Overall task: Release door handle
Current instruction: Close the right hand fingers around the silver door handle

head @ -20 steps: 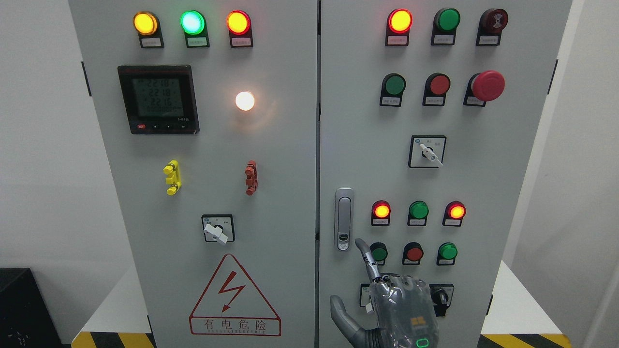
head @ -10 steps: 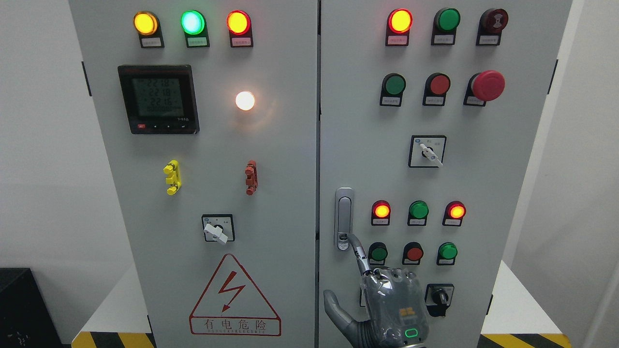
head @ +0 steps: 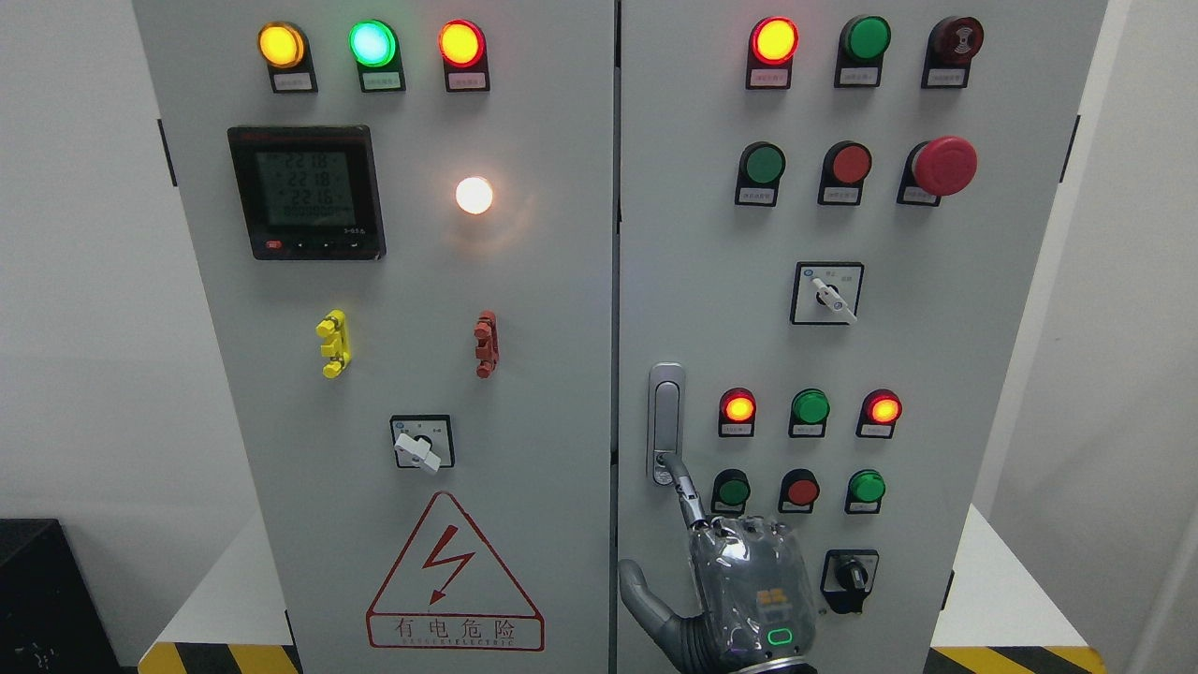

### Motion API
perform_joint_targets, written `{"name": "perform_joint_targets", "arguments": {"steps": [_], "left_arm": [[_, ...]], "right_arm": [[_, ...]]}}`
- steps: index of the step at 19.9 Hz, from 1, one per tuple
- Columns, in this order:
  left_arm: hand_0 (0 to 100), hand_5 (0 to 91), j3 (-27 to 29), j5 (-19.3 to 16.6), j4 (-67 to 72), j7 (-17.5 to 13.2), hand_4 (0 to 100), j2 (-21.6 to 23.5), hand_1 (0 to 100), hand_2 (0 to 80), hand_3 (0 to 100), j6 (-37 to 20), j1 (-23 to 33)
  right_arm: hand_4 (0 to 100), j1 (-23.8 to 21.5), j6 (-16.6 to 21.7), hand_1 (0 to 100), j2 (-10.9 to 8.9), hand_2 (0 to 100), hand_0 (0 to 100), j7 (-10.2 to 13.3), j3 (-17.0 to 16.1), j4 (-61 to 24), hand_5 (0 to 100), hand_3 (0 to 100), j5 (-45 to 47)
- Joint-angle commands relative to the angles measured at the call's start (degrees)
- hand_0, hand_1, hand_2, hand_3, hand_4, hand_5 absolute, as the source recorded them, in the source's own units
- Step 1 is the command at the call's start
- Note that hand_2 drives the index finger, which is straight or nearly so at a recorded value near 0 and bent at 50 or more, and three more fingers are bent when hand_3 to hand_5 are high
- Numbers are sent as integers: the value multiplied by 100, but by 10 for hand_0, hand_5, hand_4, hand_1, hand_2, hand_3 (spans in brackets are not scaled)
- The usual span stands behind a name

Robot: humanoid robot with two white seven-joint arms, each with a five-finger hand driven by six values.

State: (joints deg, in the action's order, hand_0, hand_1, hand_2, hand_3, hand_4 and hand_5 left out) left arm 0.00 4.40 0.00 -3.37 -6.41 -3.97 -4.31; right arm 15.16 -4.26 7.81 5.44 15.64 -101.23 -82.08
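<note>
The grey door handle stands upright at the left edge of the right cabinet door, lying flush in its housing. My right hand rises from the bottom edge just below it. Its index finger is stretched up and left, with the tip touching the round lock at the handle's lower end. The thumb sticks out to the left, and the other fingers are curled behind the knuckles. Nothing is held in the hand. My left arm is out of sight.
A green button, a red button and a black rotary switch sit right beside the hand. The left door carries a meter, a selector and a warning triangle. Hazard-striped base below.
My right hand has moved left. Its index fingertip went from beside the green button onto the lower end of the handle.
</note>
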Motion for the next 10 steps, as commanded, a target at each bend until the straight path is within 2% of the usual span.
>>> {"name": "perform_joint_targets", "arguments": {"steps": [1, 10], "left_arm": [[0, 0, -123, 0, -114, 3, 12, 0, 0, 24, 88, 2, 0], [0, 0, -123, 0, -114, 3, 12, 0, 0, 24, 88, 2, 0]], "right_arm": [[1000, 39, -40, 228, 1, 0, 302, -17, 71, 165, 994, 1000, -27], [1000, 83, -137, 229, 10, 0, 302, -34, 88, 165, 993, 1000, -27]]}}
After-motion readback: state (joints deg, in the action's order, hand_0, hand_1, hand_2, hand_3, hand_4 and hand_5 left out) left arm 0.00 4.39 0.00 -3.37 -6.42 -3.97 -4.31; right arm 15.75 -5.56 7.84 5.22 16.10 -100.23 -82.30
